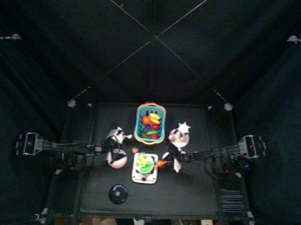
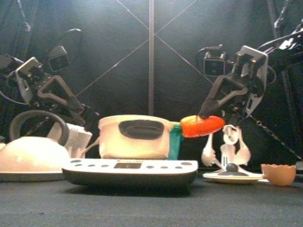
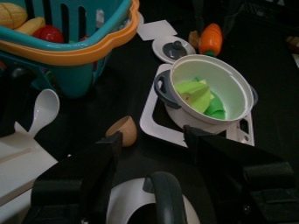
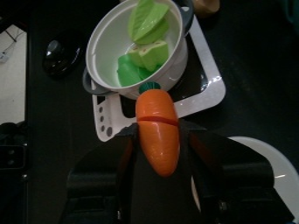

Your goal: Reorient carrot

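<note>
Right pincer (image 4: 158, 166): clamped on the carrot (image 4: 158, 131), jaws on either side of its thick body, green-stem end pointing away from the wrist; item held clear of the counter (image 2: 151, 208), just above and beside the pot (image 4: 135, 44) (likely lifted so it can be turned without dragging).

Pot: white, holding green toy food pieces; seated on a white scale-like base (image 2: 130, 173), which keeps it raised.

Left pincer (image 3: 158, 171): jaws apart, empty, hanging near the pot's other side; apparently waiting.

Basket (image 1: 150, 123): multicoloured, mixed toy food inside; beyond the pot.

Also present: white spoon (image 3: 42, 107); small brown piece (image 3: 121, 129) on the counter; dark round disc (image 1: 118, 194) near the front edge.
</note>
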Tool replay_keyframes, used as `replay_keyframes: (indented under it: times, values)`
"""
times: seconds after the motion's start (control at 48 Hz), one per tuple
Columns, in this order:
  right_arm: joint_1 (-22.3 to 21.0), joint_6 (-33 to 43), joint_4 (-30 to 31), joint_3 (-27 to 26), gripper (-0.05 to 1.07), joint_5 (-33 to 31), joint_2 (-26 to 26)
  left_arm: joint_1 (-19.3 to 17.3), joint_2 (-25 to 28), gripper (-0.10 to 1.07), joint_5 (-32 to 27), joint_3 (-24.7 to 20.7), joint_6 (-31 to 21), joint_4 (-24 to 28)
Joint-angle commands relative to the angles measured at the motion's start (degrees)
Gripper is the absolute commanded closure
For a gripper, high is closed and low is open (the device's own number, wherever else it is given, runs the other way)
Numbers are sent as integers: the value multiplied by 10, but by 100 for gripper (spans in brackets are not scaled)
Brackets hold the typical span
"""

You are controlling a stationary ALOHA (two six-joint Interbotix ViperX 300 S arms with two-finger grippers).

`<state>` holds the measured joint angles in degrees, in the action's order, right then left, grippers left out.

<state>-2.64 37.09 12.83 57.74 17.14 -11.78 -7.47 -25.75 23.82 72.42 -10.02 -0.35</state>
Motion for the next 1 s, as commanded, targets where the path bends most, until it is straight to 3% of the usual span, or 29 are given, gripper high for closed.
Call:
replay_keyframes:
  times: [0.0, 0.125, 0.333, 0.729, 0.979]
  values:
    - [-6, -21, -11, 4, 35, 32, -25, 1, -1, 5, 3, -7, -1, 0]
    - [-6, -59, -53, 32, 35, 75, -40, 1, -1, 5, 3, -6, -1, -3]
    - [9, -140, -200, 62, 35, 122, -40, 0, -1, 5, 3, -7, 0, -10]
    - [135, -321, -491, 32, 35, 145, 11, 0, -1, 5, 3, -10, 1, -11]
    - [245, -425, -720, 12, 35, 237, 64, 1, -1, 5, 3, -7, 2, -11]
